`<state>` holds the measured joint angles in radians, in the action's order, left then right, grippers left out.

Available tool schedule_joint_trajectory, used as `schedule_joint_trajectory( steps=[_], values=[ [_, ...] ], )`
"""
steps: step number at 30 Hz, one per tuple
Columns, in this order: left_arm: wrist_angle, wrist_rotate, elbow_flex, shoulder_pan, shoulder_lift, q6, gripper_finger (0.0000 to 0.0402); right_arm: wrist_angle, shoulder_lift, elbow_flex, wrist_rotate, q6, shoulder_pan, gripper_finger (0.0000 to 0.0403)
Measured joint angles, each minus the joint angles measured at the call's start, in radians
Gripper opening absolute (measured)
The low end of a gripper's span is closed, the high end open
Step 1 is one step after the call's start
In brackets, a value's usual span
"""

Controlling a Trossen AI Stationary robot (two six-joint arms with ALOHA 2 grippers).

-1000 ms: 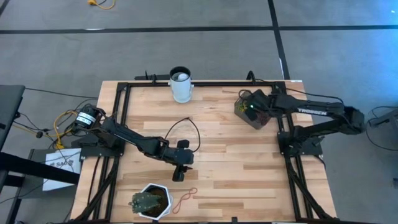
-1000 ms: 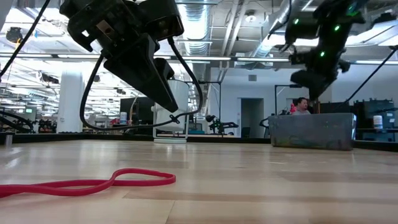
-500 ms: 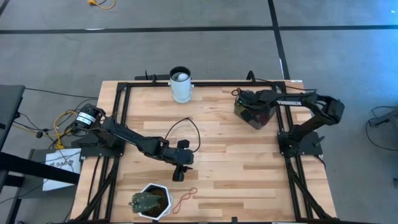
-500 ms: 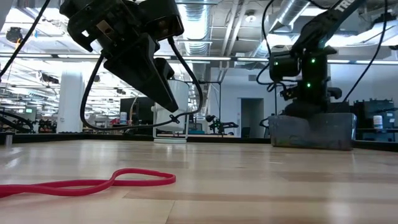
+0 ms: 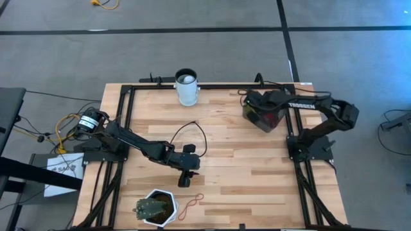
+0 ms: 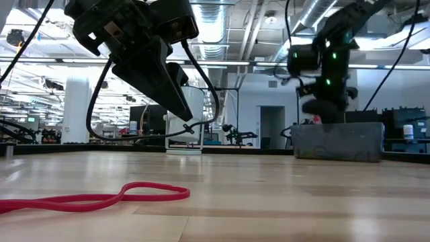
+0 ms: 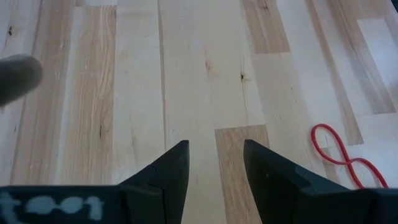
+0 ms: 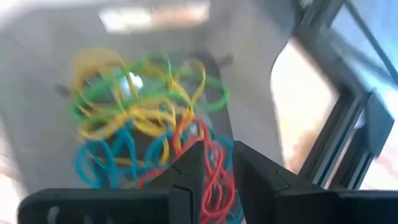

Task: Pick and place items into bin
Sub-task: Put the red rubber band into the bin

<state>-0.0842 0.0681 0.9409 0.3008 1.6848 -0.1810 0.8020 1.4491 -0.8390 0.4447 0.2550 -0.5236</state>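
The bin (image 5: 264, 120) stands at the table's far right corner, a dark translucent tray (image 6: 339, 142). In the right wrist view it holds a tangle of yellow, green, blue and red rubber bands (image 8: 146, 121). My right gripper (image 8: 217, 158) hovers just above the bin (image 5: 255, 102) with a narrow gap between its fingers and nothing in them. One red rubber band (image 5: 191, 204) lies flat on the table near the near edge (image 6: 101, 198) (image 7: 339, 152). My left gripper (image 7: 216, 152) is open above bare wood at the table's middle (image 5: 183, 180), short of that band.
A white cylindrical cup (image 5: 187, 86) stands at the far edge. A white hexagonal plant pot (image 5: 156, 207) sits at the near edge, just left of the red band. A black cable loop (image 5: 192, 131) arches over the left arm. Black frame rails (image 5: 297, 147) border the table.
My right gripper dropped from above the bin down into it, then rose a little, and now hangs just over its rim. Meanwhile that arm's elbow pulled in from the right. The left arm and the red band stayed still.
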Motion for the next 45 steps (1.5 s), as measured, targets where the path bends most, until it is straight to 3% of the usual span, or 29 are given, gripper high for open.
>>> schedule_joint_trajectory(
  steps=[3,8,17,21,27,33,38,45],
  values=[
    [0.000,-0.018,0.000,0.000,0.000,-0.012,0.0141,0.011,-0.041,-0.052,-0.001,-0.009,0.018,0.0077],
    [0.014,-0.174,0.000,0.000,0.000,-0.115,0.0141,0.021,-0.131,-0.150,-0.019,-0.047,0.089,0.0077],
    [0.190,-0.316,0.000,0.044,0.000,-0.171,0.0141,-0.198,-0.261,-0.186,-0.250,-0.081,0.320,0.0077],
    [0.188,-0.313,0.000,0.080,0.001,-0.171,0.0141,-0.257,-0.250,-0.169,-0.256,-0.082,0.431,0.0077],
    [0.201,-0.220,0.001,0.091,0.002,-0.129,0.0141,-0.294,-0.162,-0.152,-0.256,-0.082,0.549,0.0077],
    [0.173,-0.301,0.001,0.034,0.002,-0.189,0.0141,-0.324,-0.068,-0.152,-0.254,-0.083,0.581,0.0077],
    [0.020,-0.321,0.101,0.024,0.055,-0.151,0.0141,-0.354,-0.038,-0.157,-0.253,-0.138,0.562,0.0077],
    [-0.366,-0.357,0.429,0.044,0.303,-0.011,0.0141,-0.370,-0.045,-0.191,-0.253,-0.151,0.515,0.0077]
  ],
)
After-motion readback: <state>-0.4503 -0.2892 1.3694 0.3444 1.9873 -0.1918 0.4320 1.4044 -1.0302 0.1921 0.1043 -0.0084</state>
